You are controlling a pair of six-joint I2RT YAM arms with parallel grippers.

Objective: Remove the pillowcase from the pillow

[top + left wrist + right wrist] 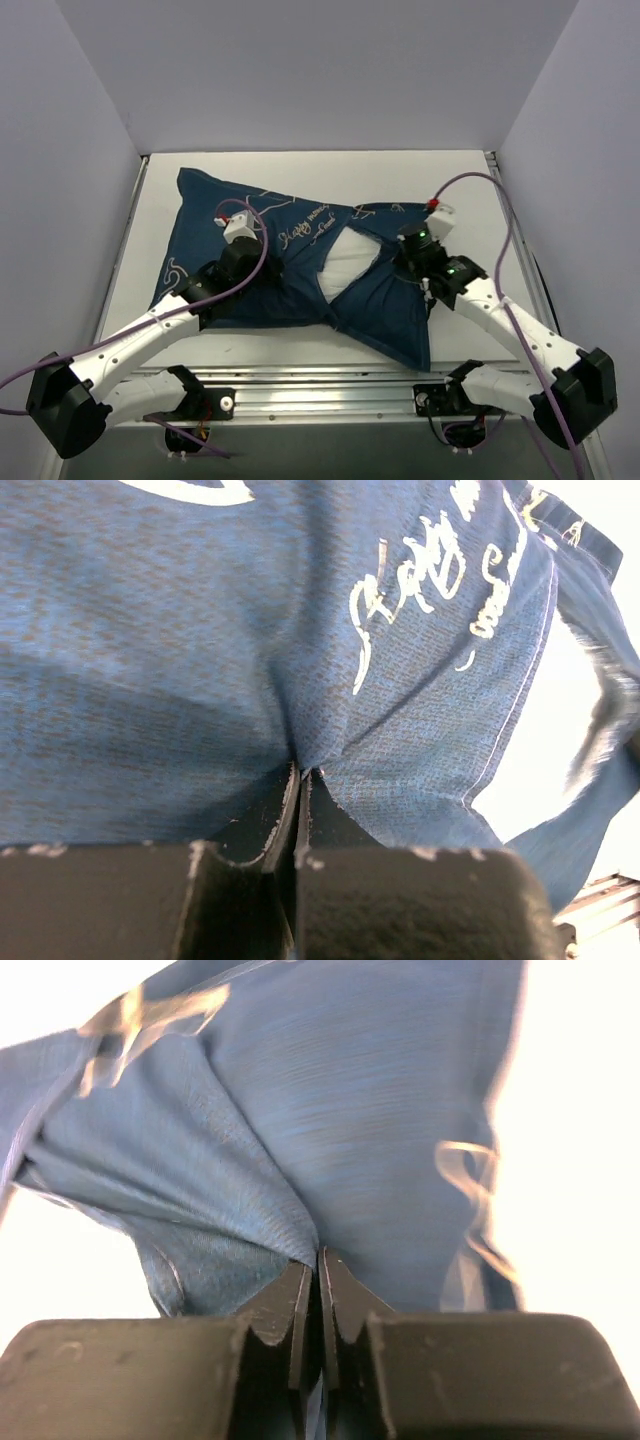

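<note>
Pillowcase [250,290] is lying spread across the middle of the white table [300,165], running from the left side to right of centre. One navy flap is trailing toward the near edge.

Pillow [348,262] is showing only as a white wedge through the slit right of centre. The rest is sitting inside the navy cover.

Left gripper [302,772] is pressing on the left half of the cover. Its jaws are drawn together, pinching a pucker of navy cloth just beside the white script lettering [420,580].

Right gripper [318,1255] is sitting at the right edge of the opening. Its jaws are clamped tight on a fold of the pillowcase, with cloth fanning up from the tips.

The right wrist view is blurred and washed out, so the pinch appears to be taking cloth only.
</note>
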